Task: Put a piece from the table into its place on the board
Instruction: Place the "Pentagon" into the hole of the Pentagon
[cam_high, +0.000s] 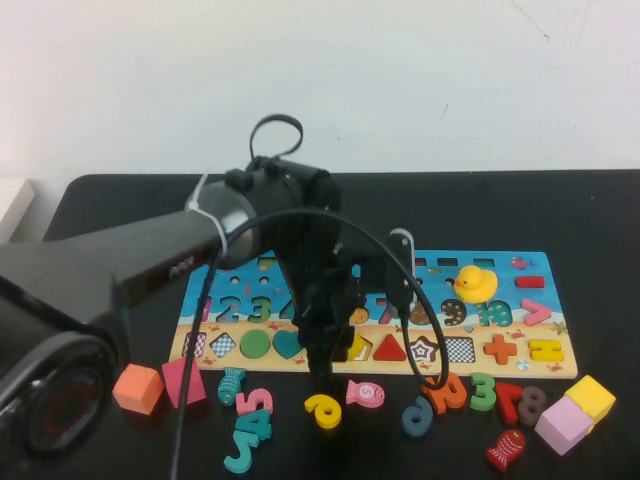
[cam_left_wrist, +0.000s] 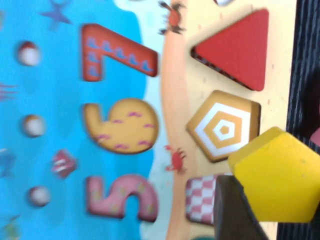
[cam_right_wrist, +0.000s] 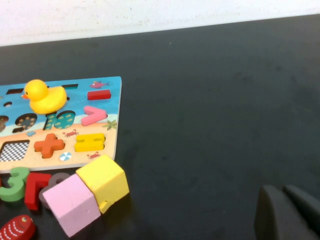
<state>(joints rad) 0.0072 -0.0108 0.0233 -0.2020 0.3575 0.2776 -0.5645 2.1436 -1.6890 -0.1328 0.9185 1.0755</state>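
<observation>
The left gripper (cam_high: 322, 352) grasps the piece (cam_left_wrist: 280, 175) just beside its pentagon recess (cam_left_wrist: 224, 126) near the board (cam_high: 520, 360) front edge; next, align and lower it. The right gripper (cam_right_wrist: 287, 212), fingers together, is parked over the table (cam_right_wrist: 210, 100).

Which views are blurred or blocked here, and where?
High view: left arm and gripper block the board's middle. Left wrist view: board print soft, yellow pentagon at the gripper sharper. Right wrist view: evenly lit, right gripper dark over the table.
</observation>
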